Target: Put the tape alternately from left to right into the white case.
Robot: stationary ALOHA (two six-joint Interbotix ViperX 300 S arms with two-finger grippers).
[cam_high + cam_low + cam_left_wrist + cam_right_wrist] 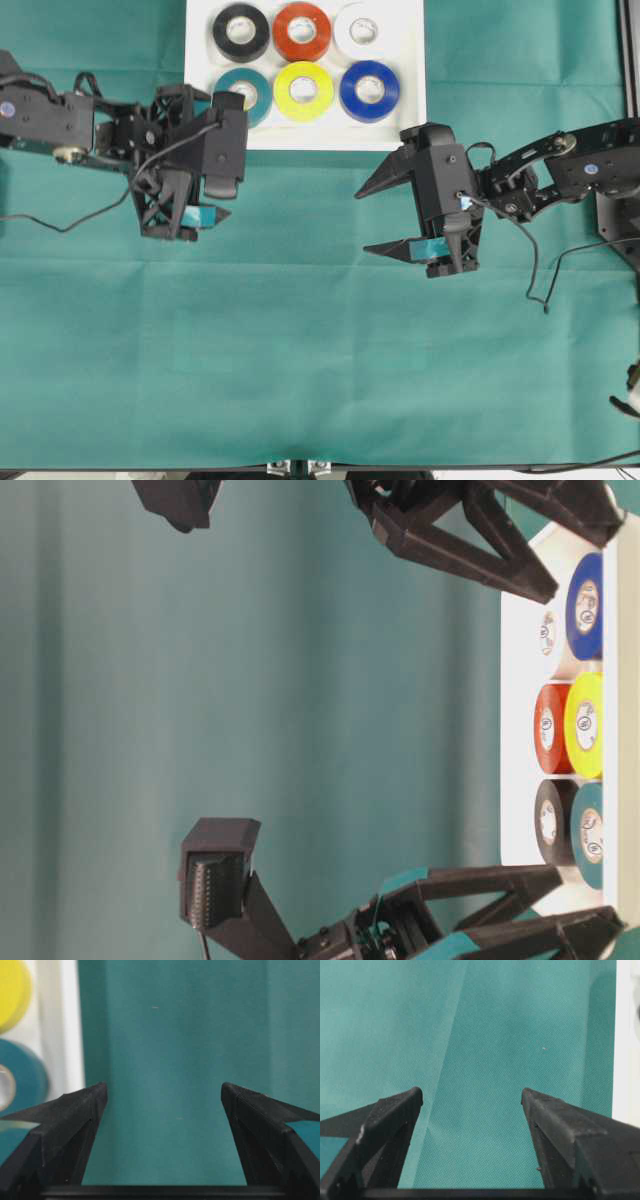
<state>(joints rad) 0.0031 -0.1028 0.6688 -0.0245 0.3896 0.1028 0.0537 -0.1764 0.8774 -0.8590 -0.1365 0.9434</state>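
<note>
The large shallow white plastic tray [305, 140] is packed with 6 small tape rolls [304, 91], leaving only narrow gaps. The green cloth-covered table [300, 340] lies bare between the 2 black arms.

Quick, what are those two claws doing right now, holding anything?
Left gripper: open, holding nothing.
Right gripper: open, holding nothing.
</note>
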